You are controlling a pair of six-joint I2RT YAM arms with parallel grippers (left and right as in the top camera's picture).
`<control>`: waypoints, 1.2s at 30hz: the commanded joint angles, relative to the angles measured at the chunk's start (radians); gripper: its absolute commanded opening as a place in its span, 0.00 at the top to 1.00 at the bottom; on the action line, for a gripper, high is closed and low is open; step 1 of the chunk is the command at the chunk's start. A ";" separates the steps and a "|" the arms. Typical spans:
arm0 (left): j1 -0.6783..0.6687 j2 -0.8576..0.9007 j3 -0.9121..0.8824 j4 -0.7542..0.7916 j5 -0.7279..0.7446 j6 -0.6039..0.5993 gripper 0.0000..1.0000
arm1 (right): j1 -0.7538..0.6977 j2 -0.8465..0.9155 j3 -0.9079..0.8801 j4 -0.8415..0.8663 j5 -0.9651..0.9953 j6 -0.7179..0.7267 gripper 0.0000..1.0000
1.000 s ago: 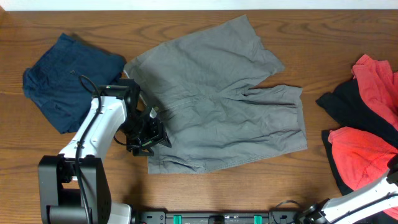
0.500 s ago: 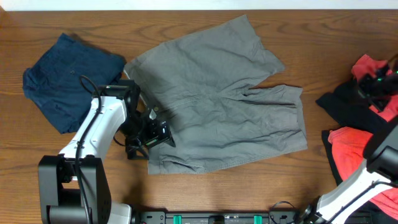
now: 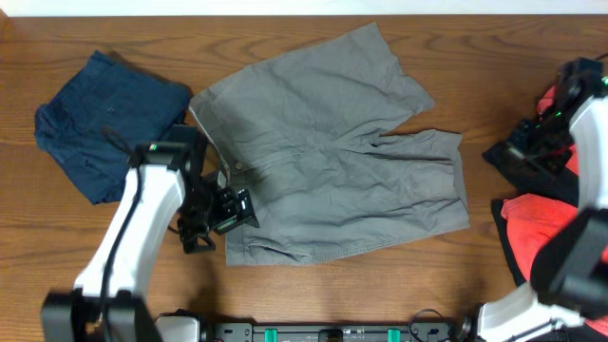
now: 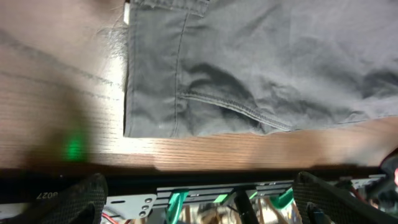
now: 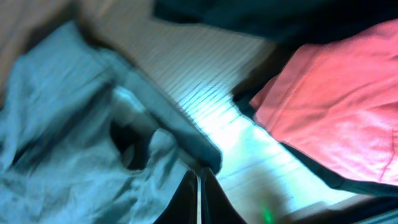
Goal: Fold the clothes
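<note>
Where wrinkled grey cotton shorts (image 3: 332, 152) spread toward the wooden bench's (image 3: 313, 290) near edge, our left fingers (image 4: 74, 200) gape open; the blurred right fingers (image 3: 530, 142) are shut.

Robot-manipulation test bench of the laboratory kind, not a domestic room. A wooden table (image 3: 380, 294) with plain brown grain fills the overhead view, and a pale strip (image 3: 285, 6) borders its far edge. Two white-and-black robot arms, the left arm (image 3: 142, 223) and the right arm (image 3: 587, 123), stand at the near edge, where a black mounting rail (image 3: 323, 332) runs. The left wrist view shows green clips (image 4: 177, 200) and wiring on this rail. Garments lie on the bare wood in separate groups: grey shorts (image 3: 332, 161) spread flat at centre, a navy garment (image 3: 104, 119) at the left, red and black garments (image 3: 556, 228) at the right.
</note>
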 commanded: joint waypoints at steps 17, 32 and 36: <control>-0.002 -0.521 -0.562 0.436 0.025 -0.579 0.07 | 0.223 -0.538 -0.707 0.291 -0.198 0.253 0.01; -0.002 -0.518 -0.630 0.526 0.002 -0.721 0.32 | 0.235 -0.537 -0.917 0.472 -0.185 0.585 0.01; -0.002 -0.518 -0.674 0.608 0.002 -0.723 0.40 | 0.235 -0.537 -0.947 0.526 -0.178 0.596 0.02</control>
